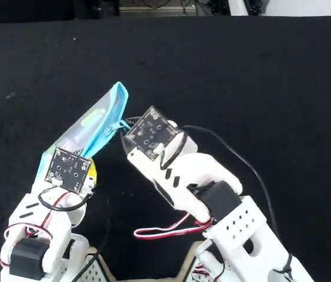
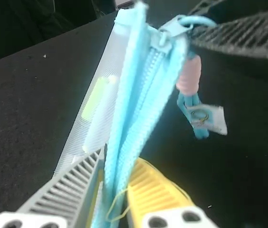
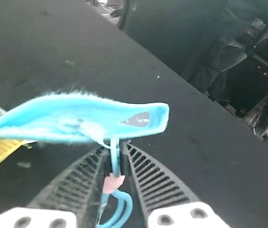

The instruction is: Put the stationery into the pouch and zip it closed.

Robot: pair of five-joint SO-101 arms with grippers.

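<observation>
pouch (image 2: pixel 124 95): translucent mesh plastic, blue cloth edging | table (image 1: pixel 242 70): matt black cloth

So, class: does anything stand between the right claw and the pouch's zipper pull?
Nothing visible does. The right claw is shut on the zipper pull cord, and the left claw grips the pouch.

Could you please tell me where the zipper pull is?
In the high view, left of centre, the zipper pull is pinched in the right gripper, on the pouch the left gripper holds.
</observation>
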